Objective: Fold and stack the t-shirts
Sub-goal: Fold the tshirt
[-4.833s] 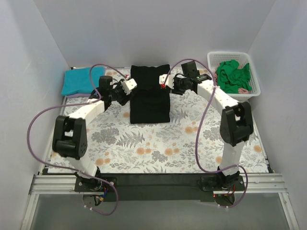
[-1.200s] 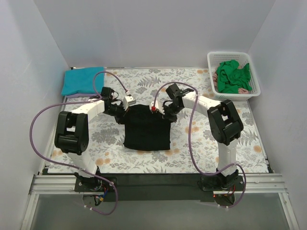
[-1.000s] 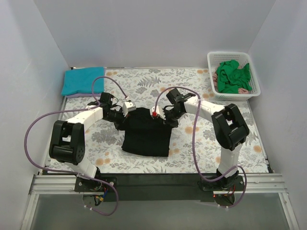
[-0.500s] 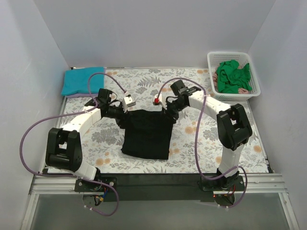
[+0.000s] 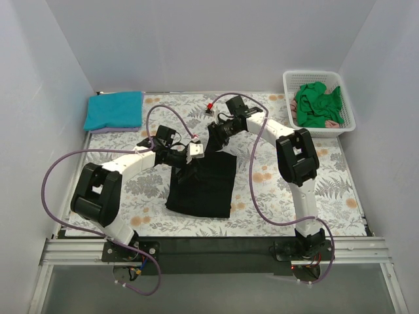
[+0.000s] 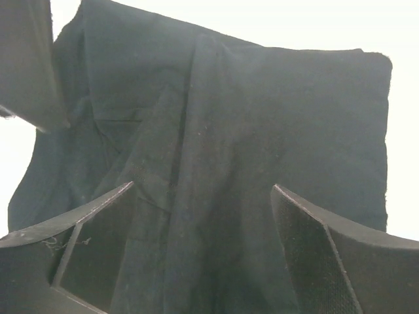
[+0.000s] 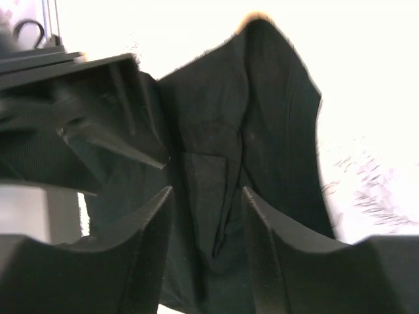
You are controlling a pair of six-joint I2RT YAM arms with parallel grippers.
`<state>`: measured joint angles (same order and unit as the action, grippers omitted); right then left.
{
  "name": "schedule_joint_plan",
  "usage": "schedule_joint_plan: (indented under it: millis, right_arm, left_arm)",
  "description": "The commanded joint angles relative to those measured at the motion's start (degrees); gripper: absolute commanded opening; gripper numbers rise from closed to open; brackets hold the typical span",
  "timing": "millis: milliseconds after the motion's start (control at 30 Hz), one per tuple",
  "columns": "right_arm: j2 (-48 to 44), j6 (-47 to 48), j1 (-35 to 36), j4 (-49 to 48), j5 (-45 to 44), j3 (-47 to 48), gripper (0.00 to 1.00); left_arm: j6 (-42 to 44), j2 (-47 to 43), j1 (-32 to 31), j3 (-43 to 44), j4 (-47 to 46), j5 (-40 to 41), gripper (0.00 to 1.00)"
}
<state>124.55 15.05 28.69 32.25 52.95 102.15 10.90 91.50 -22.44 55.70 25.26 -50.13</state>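
Note:
A large black t-shirt lies folded into a rough rectangle in the middle of the fern-print table cover. My left gripper hovers over its top left corner, jaws open, with only black cloth below them. My right gripper is just past the shirt's far edge, also open and looking down on creased black cloth. A folded teal t-shirt rests at the back left on a lavender one. Green t-shirts are bunched in the basket.
The white lattice basket stands at the back right against the wall. White walls close in the back and both sides. The left gripper's body shows close beside the right one in the right wrist view.
The left gripper has opened wider and let go of the black shirt's top edge. The right gripper moved left and toward the near side; the left one swung right over the shirt's corner.

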Motion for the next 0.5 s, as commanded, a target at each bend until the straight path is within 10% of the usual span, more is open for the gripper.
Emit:
schedule_joint_plan:
  millis: [0, 467]
  right_arm:
    - [0.34, -12.30, 0.23, -7.36, 3.13, -1.16, 0.49]
    - [5.61, -16.00, 0.84, -12.82, -0.39, -8.98, 0.40]
  left_arm:
    - [3.34, 0.86, -1.29, 0.55, -2.58, 1.00, 0.80]
    - [5.10, 6.93, -4.11, 2.04, -2.58, 3.37, 0.57]
